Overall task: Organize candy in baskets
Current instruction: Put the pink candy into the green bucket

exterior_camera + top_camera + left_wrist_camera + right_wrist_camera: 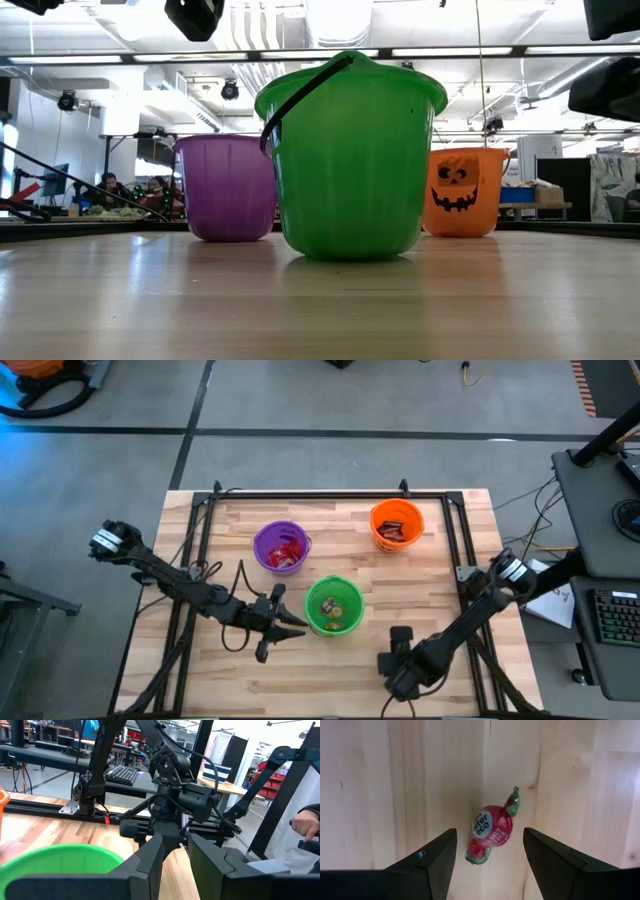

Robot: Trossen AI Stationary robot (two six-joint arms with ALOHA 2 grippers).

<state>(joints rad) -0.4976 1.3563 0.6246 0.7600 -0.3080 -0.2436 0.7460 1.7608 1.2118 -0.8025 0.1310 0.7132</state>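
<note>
A: Candy (pixel 491 833) — one round red sweet w/ green twisted ends, lying on bare wood (pixel 380 795) right under the right gripper (pixel 490 852). Fingers spread wide, one each side of it, not touching it.

B: Handling?

A: Prob. very light, hard ball in the middle, crinkly wrapper, so likely slippery. The twisted ends look soft, they'd prob. just fold. I'd take it across the round middle, the fat part, not the tails. It lies a bit slanted vs. the fingers, so it may roll or spin when they close. Not fragile, I'd guess.

B: Where on the table?

A: Near edge, right of centre. In the high view the right gripper (pixel 397 660) covers it, sweet itself not visible there. Left gripper (pixel 283 622) hangs just left of the green basket (pixel 334 605), fingers apart, nothing between them.

B: Baskets?

A: Green basket in the middle, closest to the sweet, small mixed pcs inside. Purple basket (pixel 281 547) farther back and left, red pcs in it. Orange basket (pixel 397 524) far right, dark bars inside. By colour, purple seems the match for a red one, just my guess.
</note>
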